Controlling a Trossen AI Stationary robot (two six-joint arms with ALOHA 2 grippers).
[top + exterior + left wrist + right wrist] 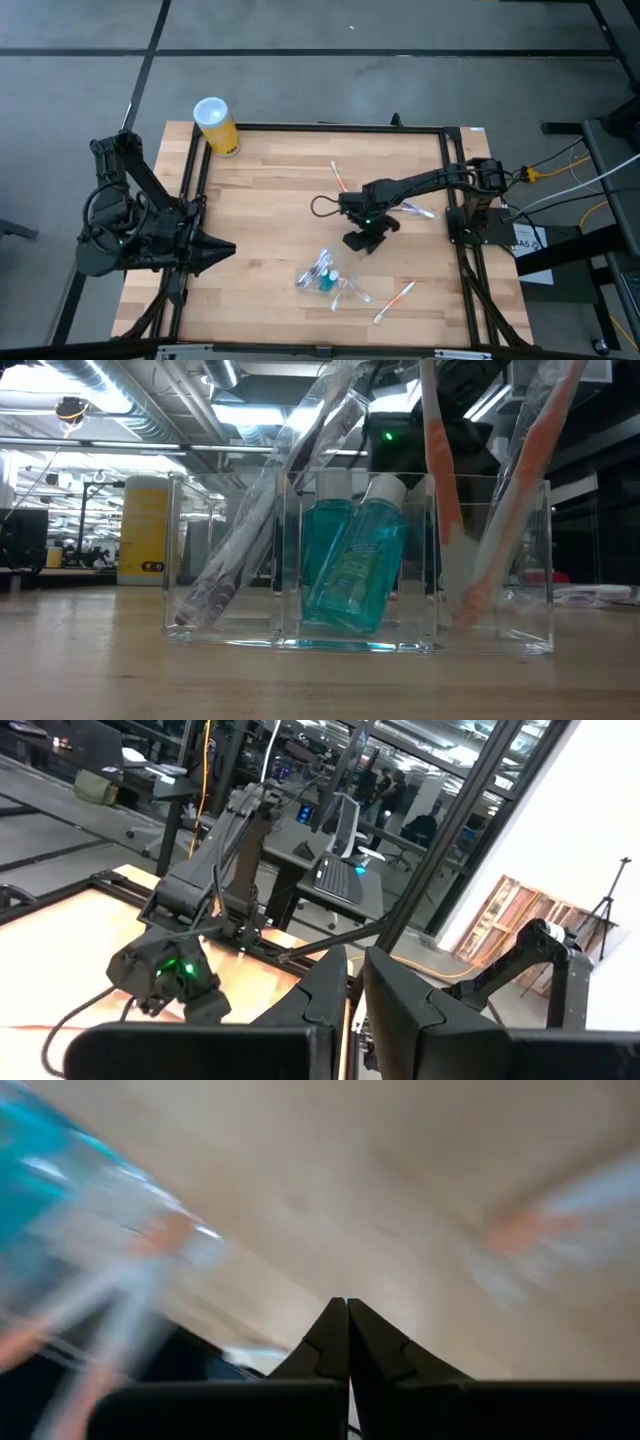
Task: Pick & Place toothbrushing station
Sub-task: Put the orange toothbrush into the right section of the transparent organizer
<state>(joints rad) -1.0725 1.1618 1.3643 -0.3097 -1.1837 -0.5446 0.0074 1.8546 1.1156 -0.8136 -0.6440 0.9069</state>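
Toothbrushing station: a clear plastic holder [325, 276] is seen standing on the wooden table [270, 200], toward six o'clock of its centre. A teal bottle [352, 563] leans in its middle compartment, and wrapped toothbrushes [445, 500] lean in the side compartments. Loose toothbrushes [394, 301] are scattered nearby. The right gripper [357, 240], fingers pressed shut on nothing, is held just above the table at one o'clock of the holder. The left gripper [222, 251] is parked at nine o'clock, fingers nearly together and empty. A yellow canister [216, 126] is placed at eleven o'clock.

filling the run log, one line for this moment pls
right gripper: shut, empty, above table behind clear holder | left gripper: parked at left edge | loose toothbrush: on table
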